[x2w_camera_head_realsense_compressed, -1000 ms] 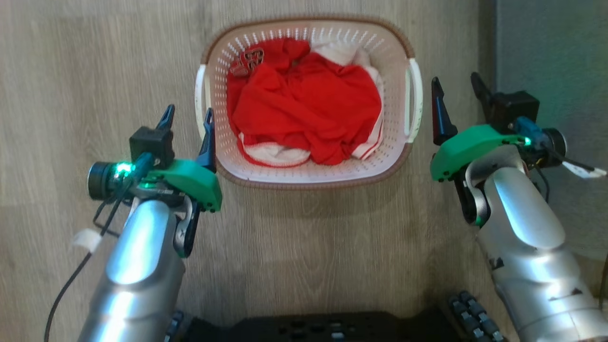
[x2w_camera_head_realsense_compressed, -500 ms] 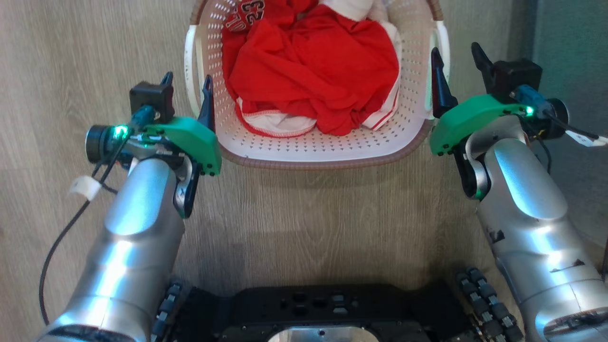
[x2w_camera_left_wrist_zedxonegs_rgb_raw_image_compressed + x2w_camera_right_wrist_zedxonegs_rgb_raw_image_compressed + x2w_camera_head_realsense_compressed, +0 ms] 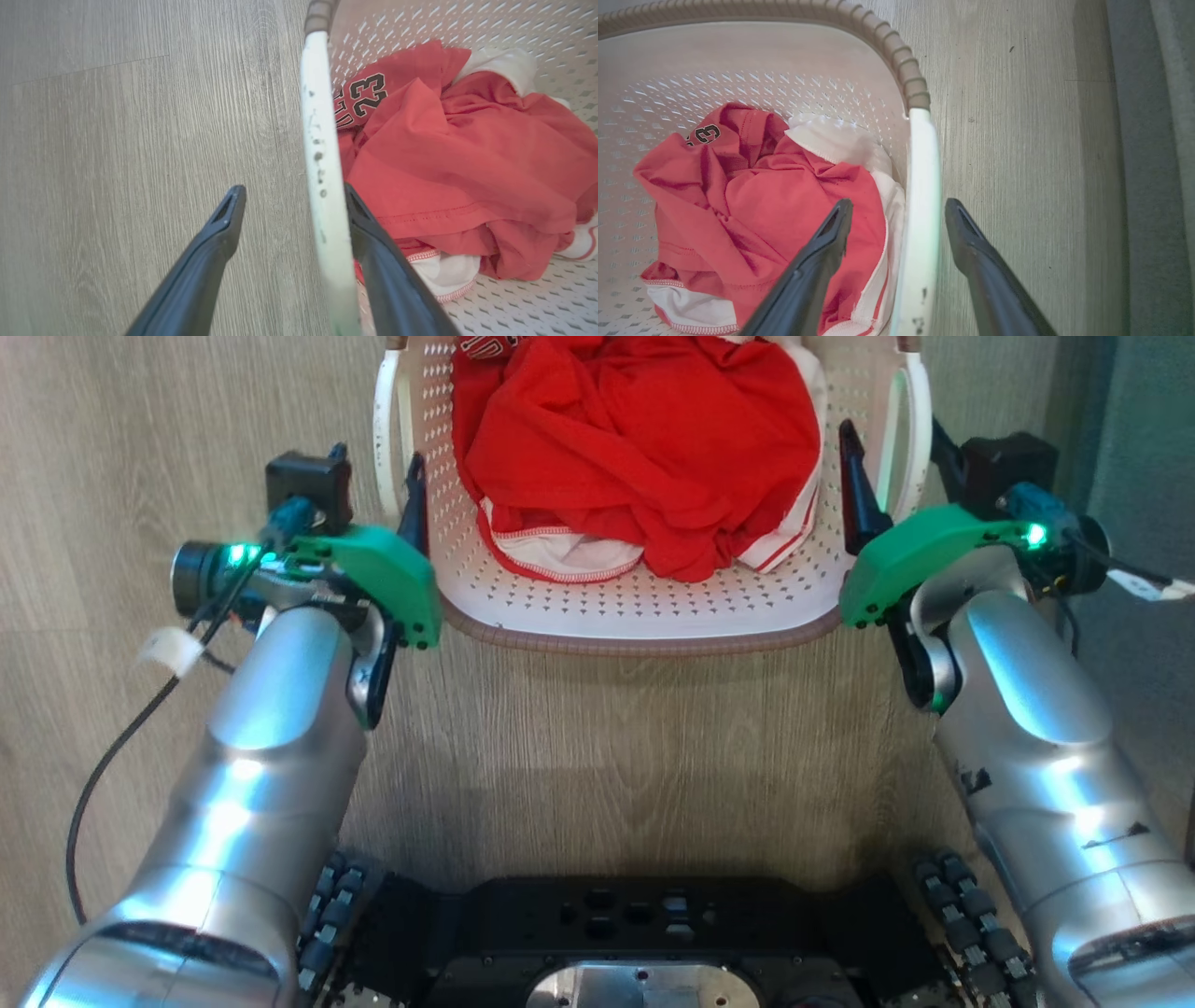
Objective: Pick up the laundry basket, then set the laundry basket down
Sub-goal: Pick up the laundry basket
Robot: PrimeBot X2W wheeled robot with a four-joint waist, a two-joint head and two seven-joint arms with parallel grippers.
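The laundry basket (image 3: pixel 644 616) sat on the floor (image 3: pixel 653 756), top middle — not lifted yet. The left tool (image 3: pixel 376 462) and right tool (image 3: pixel 892 434) stood wide open around its handles (image 3: pixel 383 429), holding nothing.

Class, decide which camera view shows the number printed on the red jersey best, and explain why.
The left wrist view: the printed number on the red jersey reads fully as 23. The right wrist view shows part of it; the head view cuts it off at the top edge.
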